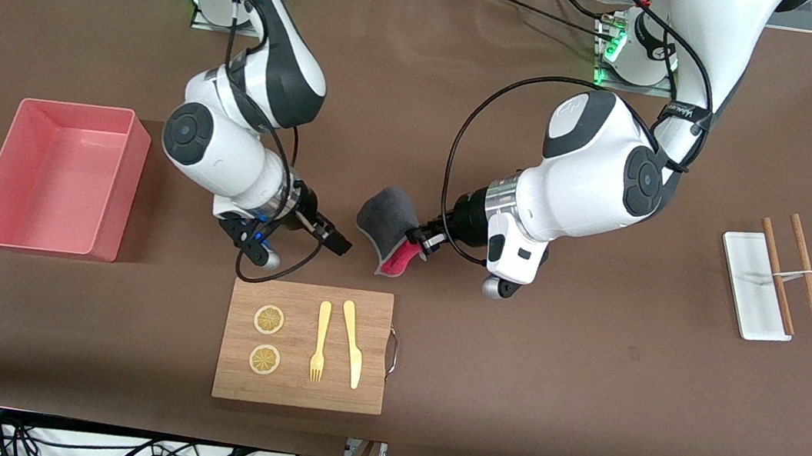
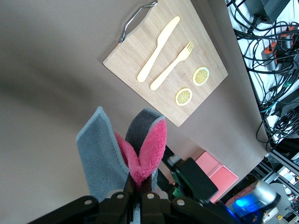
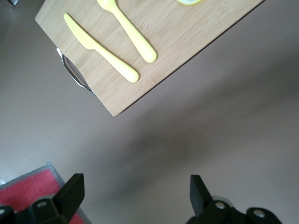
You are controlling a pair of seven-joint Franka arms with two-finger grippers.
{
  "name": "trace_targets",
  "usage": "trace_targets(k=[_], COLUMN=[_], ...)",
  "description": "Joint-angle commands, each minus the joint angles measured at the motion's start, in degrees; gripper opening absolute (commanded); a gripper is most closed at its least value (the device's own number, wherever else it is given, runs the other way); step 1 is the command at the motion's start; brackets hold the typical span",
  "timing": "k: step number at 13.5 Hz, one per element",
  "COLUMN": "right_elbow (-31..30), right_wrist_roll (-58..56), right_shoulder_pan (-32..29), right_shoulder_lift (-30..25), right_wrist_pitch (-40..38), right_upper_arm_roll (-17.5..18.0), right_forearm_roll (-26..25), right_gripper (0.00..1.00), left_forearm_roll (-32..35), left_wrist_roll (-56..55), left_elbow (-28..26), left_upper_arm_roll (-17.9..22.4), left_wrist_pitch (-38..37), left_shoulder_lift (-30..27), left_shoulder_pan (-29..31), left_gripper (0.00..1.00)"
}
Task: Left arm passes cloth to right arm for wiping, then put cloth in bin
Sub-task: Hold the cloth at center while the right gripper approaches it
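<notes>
On the desk (image 1: 471,73), the bin (image 1: 60,174) sits at the right arm's end. The left gripper (image 1: 415,245) hangs above the desk, jaws clamped on the folded cloth (image 1: 387,222). The right gripper (image 1: 335,239) faces the cloth nearby, jaws spread wide and empty.

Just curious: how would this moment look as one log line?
stage: handover | left gripper: shut on cloth | right gripper: open, beside cloth | bin: no cloth
</notes>
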Motion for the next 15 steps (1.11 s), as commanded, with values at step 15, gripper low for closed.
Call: trace_targets(k=[15], right_elbow=[0.77], right_wrist_roll=[0.29], right_shoulder_pan=[1.04], right_shoulder_lift=[2.44], right_wrist_pitch=[6.25], right_upper_arm_roll=[-0.38], right_forearm_roll=[9.97], right_gripper=[1.00], left_forearm_roll=[-1.47], left_wrist_roll=[-0.19], left_elbow=[2.76], left_upper_arm_roll=[0.54], left_wrist_pitch=[0.07], left_shoulder_lift=[1.77], left_shoulder_pan=[-0.66], left_gripper=[0.00])
